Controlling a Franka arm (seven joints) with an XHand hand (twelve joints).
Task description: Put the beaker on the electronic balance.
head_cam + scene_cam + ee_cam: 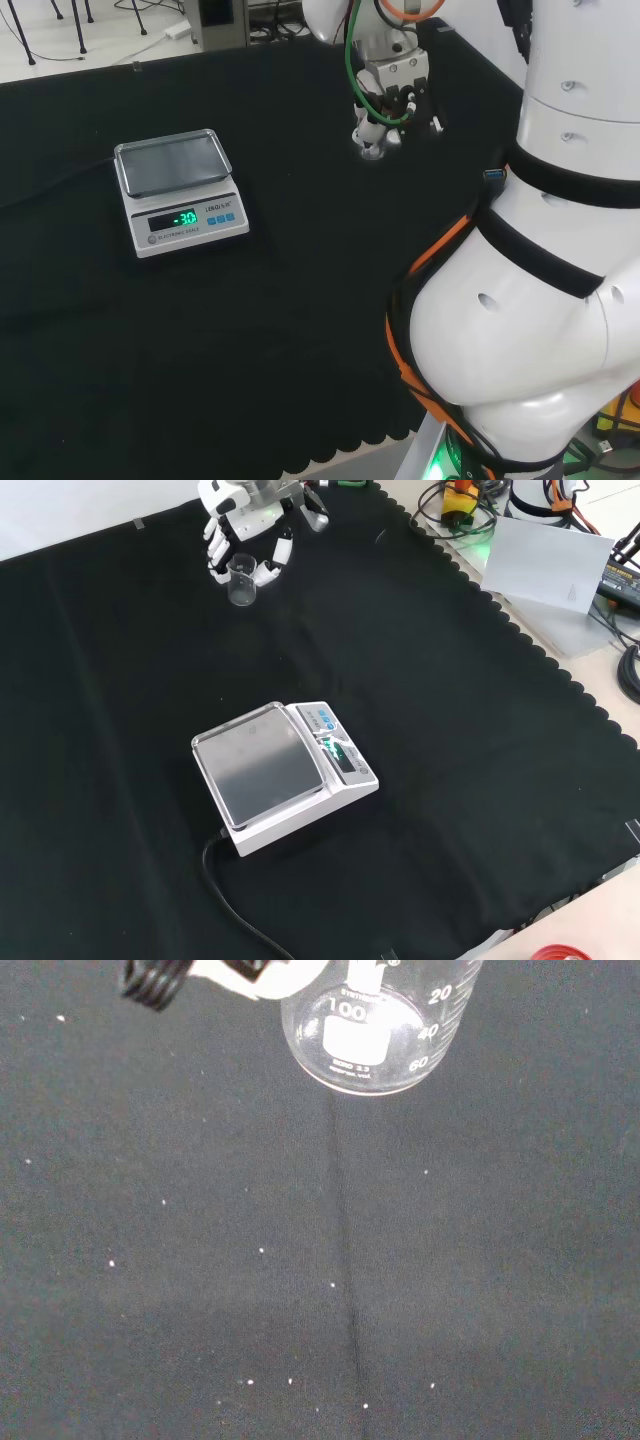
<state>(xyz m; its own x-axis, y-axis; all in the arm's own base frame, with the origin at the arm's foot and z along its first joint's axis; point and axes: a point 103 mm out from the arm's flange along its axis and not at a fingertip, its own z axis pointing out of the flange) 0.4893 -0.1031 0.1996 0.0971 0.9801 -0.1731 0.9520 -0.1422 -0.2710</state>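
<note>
You have the hand [245, 525] at the far end of the tabletop [450, 730] in the front view, its fingers [216, 552] curled around a small clear beaker [241, 582] that is held upright above the black cloth. In the wrist view the beaker [372, 1025] looks empty, printed marks showing on its wall. Your balance [280, 775] sits well apart from it, nearer the middle of the cloth, its steel pan [258, 765] bare and its display lit green. In the head view the balance [180, 190] lies at the left and the hand [385, 100] hangs near the top, beside the arm [540, 250]
</note>
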